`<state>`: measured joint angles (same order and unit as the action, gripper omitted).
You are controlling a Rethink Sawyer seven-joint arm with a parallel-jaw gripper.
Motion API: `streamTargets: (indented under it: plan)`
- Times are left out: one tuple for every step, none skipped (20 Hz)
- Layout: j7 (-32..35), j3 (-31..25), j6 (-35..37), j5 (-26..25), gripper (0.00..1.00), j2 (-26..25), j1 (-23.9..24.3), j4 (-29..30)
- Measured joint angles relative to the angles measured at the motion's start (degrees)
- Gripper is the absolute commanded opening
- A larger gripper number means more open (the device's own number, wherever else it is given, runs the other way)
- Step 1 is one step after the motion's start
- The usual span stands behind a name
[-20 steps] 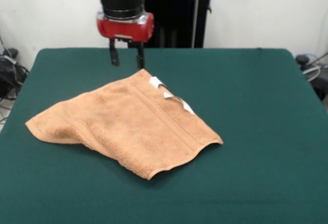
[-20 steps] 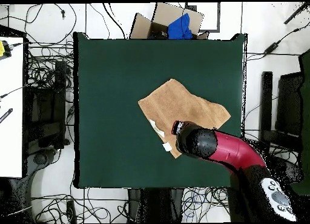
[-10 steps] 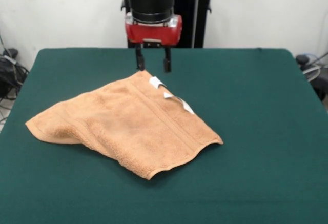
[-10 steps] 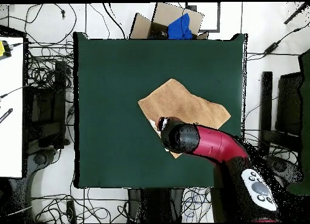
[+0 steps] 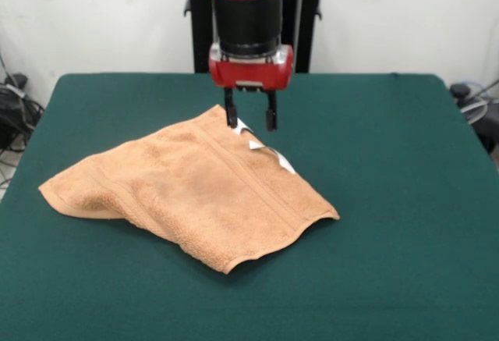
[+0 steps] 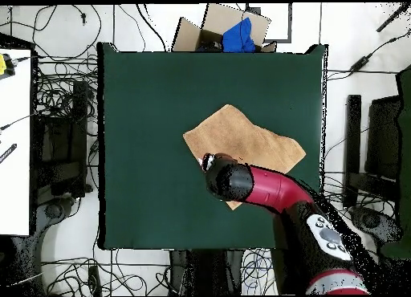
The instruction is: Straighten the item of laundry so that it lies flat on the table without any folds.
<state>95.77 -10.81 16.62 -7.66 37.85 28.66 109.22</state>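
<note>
The orange-tan terry towel [image 5: 195, 189] lies rumpled on the dark green table [image 5: 390, 161], left of centre in the front view, with its left end folded under and two white tags [image 5: 261, 144] on its far right edge. My gripper [image 5: 250, 120] hangs open well above the towel's tagged edge, holding nothing. In the overhead view the towel [image 6: 249, 137] sits right of centre and my arm's wrist [image 6: 229, 180] covers its lower left corner, hiding the gripper.
A cardboard box with a blue cloth [image 6: 241, 35] sits beyond the table's top edge in the overhead view. Cables lie on the floor around the table. The black pedestal [image 5: 257, 21] stands behind the table's far edge.
My gripper has moved to the right in the front view and come down, from above the towel to above its tagged edge. The towel has not moved.
</note>
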Motion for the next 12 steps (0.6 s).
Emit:
streamTargets:
  plan:
    - [0.0, 0.0, -0.5, 0.0, 1.00, -0.8, 0.0, -0.1]
    - [0.0, 0.1, -1.6, 0.0, 1.00, -3.3, 0.0, -0.4]
    - [0.0, 0.2, -1.7, 0.0, 1.00, -4.0, -0.1, -0.5]
    - [0.0, 0.4, -1.8, 0.0, 1.00, -4.9, -0.1, -0.7]
    - [0.0, 0.9, -1.8, 0.0, 1.00, -6.5, -0.4, -1.1]
    - [0.0, 1.1, -1.8, 0.0, 1.00, -7.1, -0.6, -1.2]
    - [0.0, 1.4, -1.8, 0.0, 1.00, -8.2, -0.9, -1.5]
    - [0.0, 1.7, -1.8, 0.0, 1.00, -9.1, -1.2, -1.7]
    - [0.0, 2.3, -1.8, 0.0, 1.00, -10.3, -1.7, -2.0]
    - [0.0, 2.7, -1.8, 0.0, 1.00, -11.1, -2.1, -2.2]
    - [0.0, 3.2, -1.8, 0.0, 1.00, -12.1, -2.5, -2.4]
    - [0.0, 3.7, -1.8, 0.0, 1.00, -13.0, -3.0, -2.6]
